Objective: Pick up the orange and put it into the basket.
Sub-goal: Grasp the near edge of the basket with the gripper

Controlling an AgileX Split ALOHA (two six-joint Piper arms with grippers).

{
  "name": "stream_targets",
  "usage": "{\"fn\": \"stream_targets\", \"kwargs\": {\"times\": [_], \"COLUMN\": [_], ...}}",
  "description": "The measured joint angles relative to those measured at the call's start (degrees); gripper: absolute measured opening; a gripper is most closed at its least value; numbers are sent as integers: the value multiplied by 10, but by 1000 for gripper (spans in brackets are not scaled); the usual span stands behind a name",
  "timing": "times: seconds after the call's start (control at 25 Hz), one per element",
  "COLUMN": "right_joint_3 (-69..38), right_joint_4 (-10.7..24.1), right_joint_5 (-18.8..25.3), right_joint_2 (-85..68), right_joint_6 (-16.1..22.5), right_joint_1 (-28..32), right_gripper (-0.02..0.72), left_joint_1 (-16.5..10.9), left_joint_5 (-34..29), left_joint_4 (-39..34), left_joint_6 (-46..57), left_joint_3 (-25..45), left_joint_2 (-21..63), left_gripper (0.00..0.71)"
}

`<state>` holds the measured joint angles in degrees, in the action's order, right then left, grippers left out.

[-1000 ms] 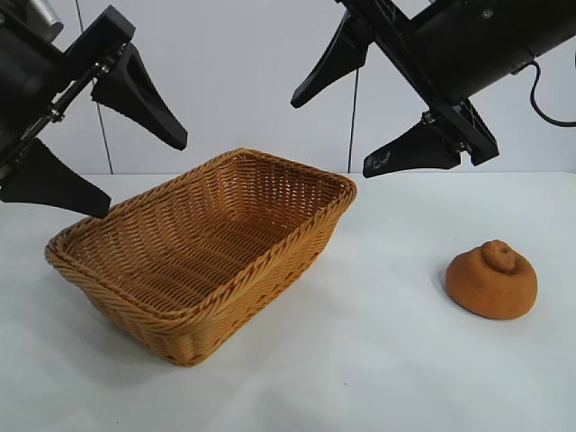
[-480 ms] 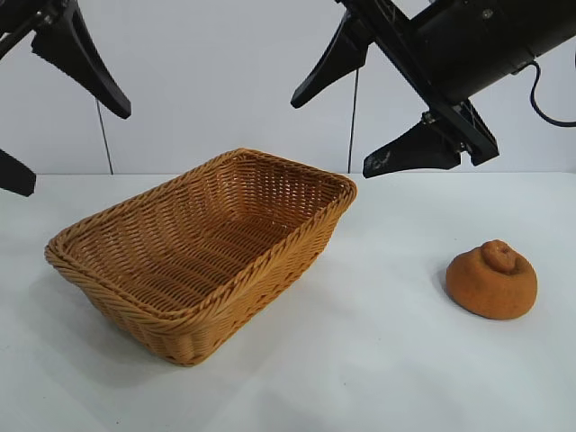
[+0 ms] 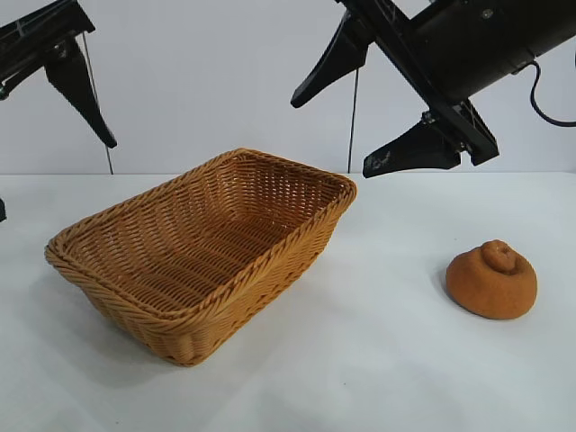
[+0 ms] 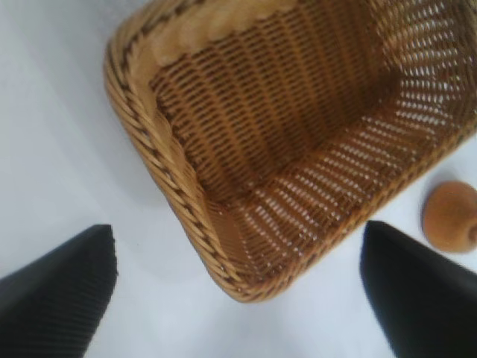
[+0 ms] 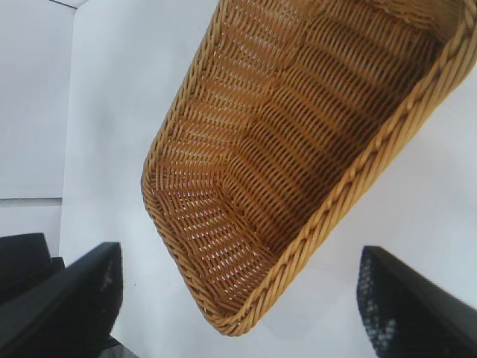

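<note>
The orange [image 3: 492, 279], a brownish-orange lump with a knob on top, sits alone on the white table at the right; the left wrist view catches it beyond the basket as well [image 4: 449, 216]. The woven basket [image 3: 207, 304] stands left of centre with nothing in it. My left gripper [image 3: 56, 175] hangs open high at the far left, partly cut off by the picture's edge, and looks down at the basket's corner [image 4: 179, 186]. My right gripper [image 3: 331, 138] is open too, high above the basket's far right corner and well up and left of the orange. Both grippers hold nothing.
The white table [image 3: 378, 360] stretches bare between basket and orange and along the front. A white wall with thin dark seams stands behind. The right wrist view shows the basket's rim [image 5: 350, 186] below the spread fingers [image 5: 82, 291].
The left gripper has swung up and to the left, away from the basket, and is now half out of the picture. The right arm, basket and orange have stayed put.
</note>
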<state>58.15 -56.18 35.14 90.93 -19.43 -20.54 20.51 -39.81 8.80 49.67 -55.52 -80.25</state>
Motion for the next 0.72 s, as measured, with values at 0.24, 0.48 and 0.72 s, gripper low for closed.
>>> {"fn": "stream_targets", "kwargs": {"times": [0.24,0.48,0.72], "right_joint_3": [0,0,0], "right_joint_4": [0,0,0], "right_joint_5": [-1,-1,-1], "right_joint_2": [0,0,0], "right_joint_6": [1,3,3], "right_joint_1": [0,0,0], "right_gripper": [587,587,587], "left_joint_1": [27,31,31], "left_joint_5": [3,34,110], "left_joint_4": [-48,-57,-59], "left_joint_6": [142,184,188], "left_joint_3": [1,1,1], "left_joint_2": [-25,-109,-197], "left_gripper": [630,630,630]}}
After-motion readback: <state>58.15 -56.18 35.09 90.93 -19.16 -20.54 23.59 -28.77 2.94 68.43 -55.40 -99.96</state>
